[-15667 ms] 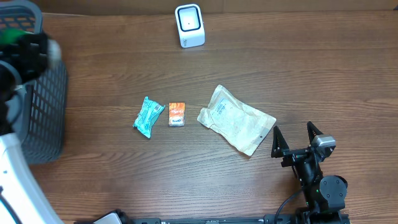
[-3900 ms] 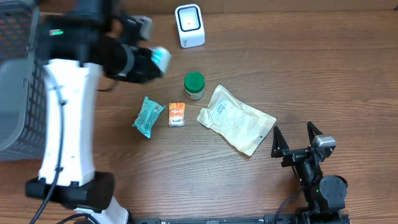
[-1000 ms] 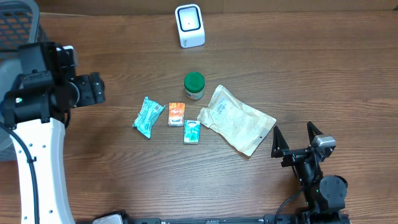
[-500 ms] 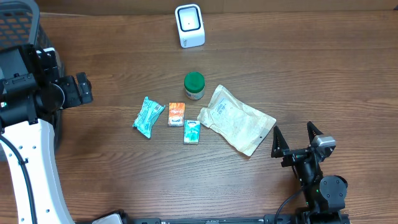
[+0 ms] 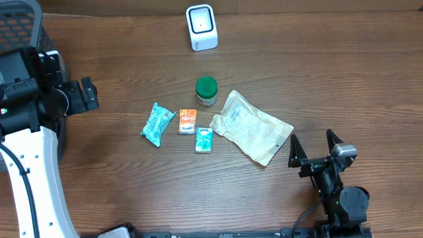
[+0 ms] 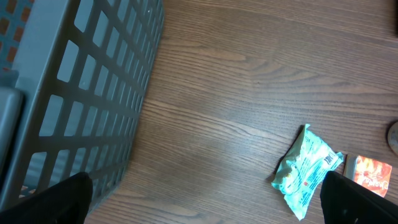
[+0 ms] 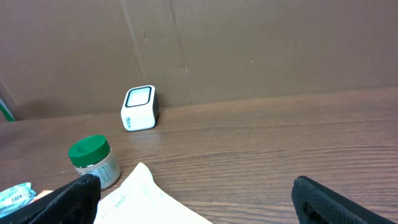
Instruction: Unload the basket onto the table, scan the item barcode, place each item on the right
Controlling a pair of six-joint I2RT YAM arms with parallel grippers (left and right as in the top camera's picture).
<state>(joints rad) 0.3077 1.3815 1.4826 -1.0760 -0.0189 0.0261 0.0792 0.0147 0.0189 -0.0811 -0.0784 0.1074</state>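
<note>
A white barcode scanner [image 5: 201, 27] stands at the back of the wooden table, also visible in the right wrist view as the scanner [image 7: 139, 107]. In the middle lie a teal packet [image 5: 158, 123], a small orange box [image 5: 188, 121], a small teal box [image 5: 204, 139], a green-lidded jar [image 5: 207, 91] and a white pouch [image 5: 251, 125]. My left gripper [image 5: 92, 96] hovers open and empty at the left, beside the basket. My right gripper [image 5: 310, 137] rests open and empty near the front right, just right of the pouch.
A grey mesh basket [image 5: 16, 20] stands at the far left; its wall [image 6: 81, 93] fills the left of the left wrist view, with the teal packet [image 6: 308, 171] to the right. A brown cardboard wall runs behind the scanner.
Over the last second my left arm drew back to the left toward the basket, then stopped. Since the older frames the jar and the small teal box have appeared on the table.
</note>
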